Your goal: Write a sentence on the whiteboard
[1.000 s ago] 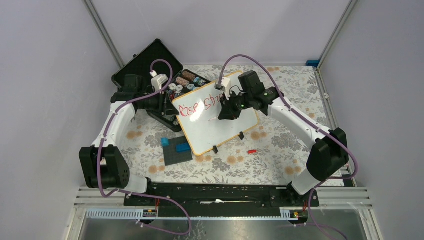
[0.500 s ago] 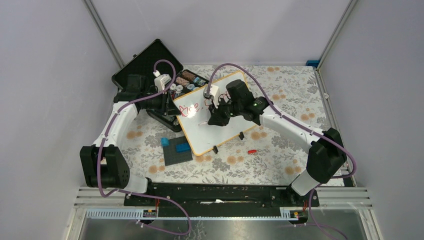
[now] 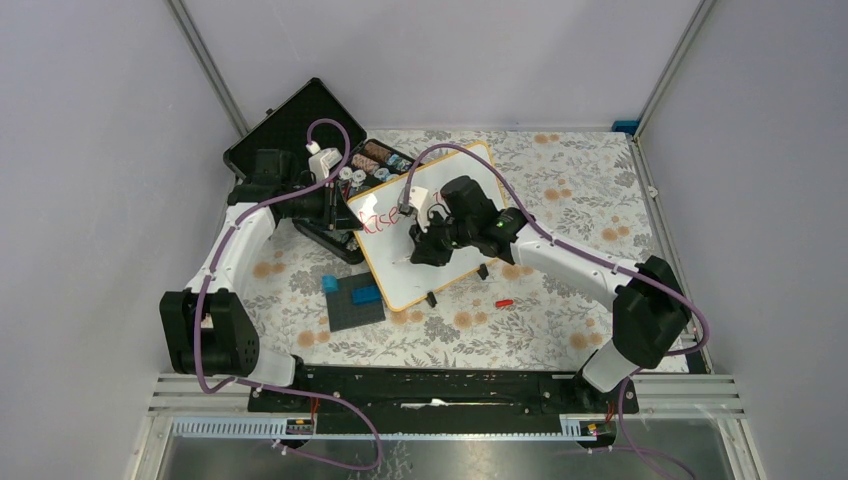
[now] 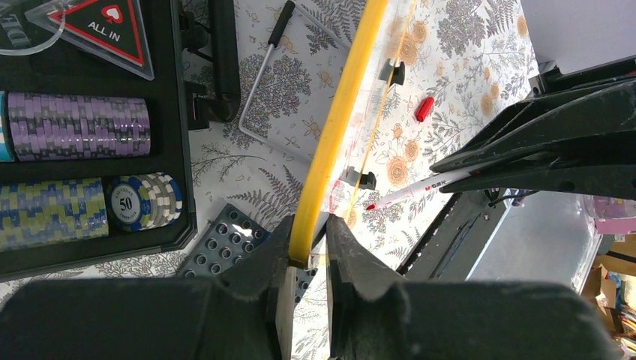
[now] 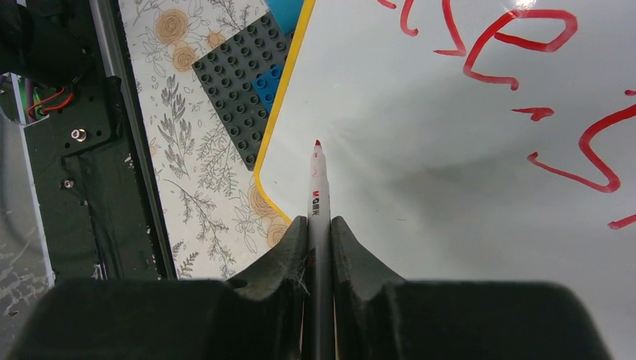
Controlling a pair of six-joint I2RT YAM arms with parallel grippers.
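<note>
Black right gripper [image 5: 319,221]: jaws pinched tight on a white marker [image 5: 317,187], which pokes straight out between them, red tip forward.
Marker tip: sits over blank white just under the writing and close to the board's yellow edge. Can't tell if it's actually touching.
Right arm [image 3: 580,265]: comes off its base at the near right, stretched forward and left, wrist hanging over the middle of the board.
Left gripper [image 4: 309,225]: jaws narrow, astride the board's frame. One finger is on it and there's a sliver of light at the other, so honestly can't tell if it's a real clamp.
Left arm [image 3: 235,240]: goes up the left side, then elbows right toward the board's left edge.
Whiteboard [image 3: 400,280]: mid-table and skewed diagonally, with its left edge right beside the open chip case [image 3: 290,125].
Sentence [image 5: 517,45]: red strokes along the board's far part, partly hidden under the right wrist in the top view.
Grey plate [image 3: 350,310]: just near-left of the board, blue blocks [image 3: 365,295] on it.
Red cap [image 3: 503,302]: lying on the floral tablecloth [image 3: 560,200], a bit off the board's near edge.
</note>
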